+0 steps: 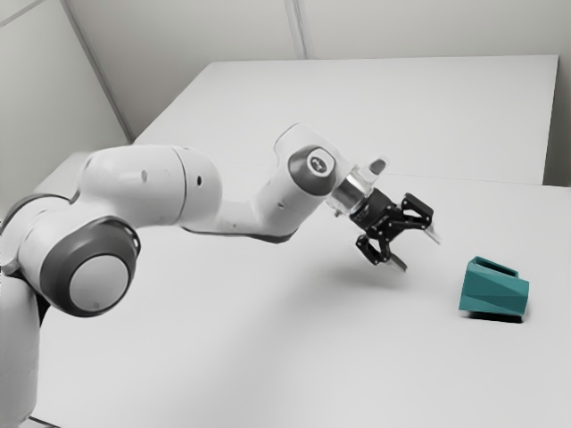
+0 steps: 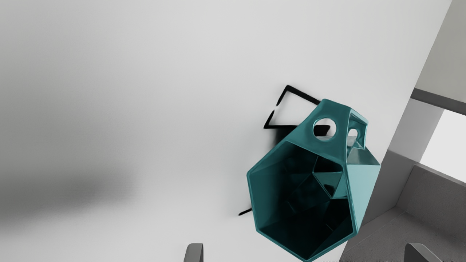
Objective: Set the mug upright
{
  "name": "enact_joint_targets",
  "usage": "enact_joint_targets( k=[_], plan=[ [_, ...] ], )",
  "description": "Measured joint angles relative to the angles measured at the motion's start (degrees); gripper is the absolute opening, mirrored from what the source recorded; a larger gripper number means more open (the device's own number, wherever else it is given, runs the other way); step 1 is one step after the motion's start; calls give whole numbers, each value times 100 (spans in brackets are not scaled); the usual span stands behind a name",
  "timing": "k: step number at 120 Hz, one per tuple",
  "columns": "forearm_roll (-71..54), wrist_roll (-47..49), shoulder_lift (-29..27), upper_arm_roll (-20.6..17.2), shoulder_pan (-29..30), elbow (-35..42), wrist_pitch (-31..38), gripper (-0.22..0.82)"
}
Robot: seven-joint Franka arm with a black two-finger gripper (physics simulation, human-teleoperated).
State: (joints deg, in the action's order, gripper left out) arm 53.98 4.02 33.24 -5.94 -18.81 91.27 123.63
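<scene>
The pincer [image 1: 423,250] hangs above the surface [image 1: 268,357], its fingers spread wide with nothing between them. Near it, toward the exterior view's right, the teal faceted mug [image 1: 493,292] lies on its side, its open mouth facing the pincer.

Bent arm [image 1: 198,189] extends its gripper [image 1: 421,251], 2 fingers spread apart.

No text, label, brand, number or sign can be read on anything in the exterior or wrist view.
</scene>
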Motion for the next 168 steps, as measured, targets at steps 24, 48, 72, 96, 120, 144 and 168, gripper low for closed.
enact_joint_targets(
  k=[24, 48, 72, 96, 120, 144, 168],
  plan=[
    [615, 107, 252, -146, -154, -134, 112, 60],
    [973, 184, 573, -285, -240, -495, 185, 60],
    [1053, 239, 823, -415, -274, -707, 241, 60],
    [1102, 279, 917, -506, -320, -780, 262, 60],
    [1108, 308, 989, -594, -351, -890, 273, 60],
    [1040, 333, 967, -576, -351, -884, 270, 22],
    [943, 364, 942, -565, -354, -952, 272, -4]
  ],
)
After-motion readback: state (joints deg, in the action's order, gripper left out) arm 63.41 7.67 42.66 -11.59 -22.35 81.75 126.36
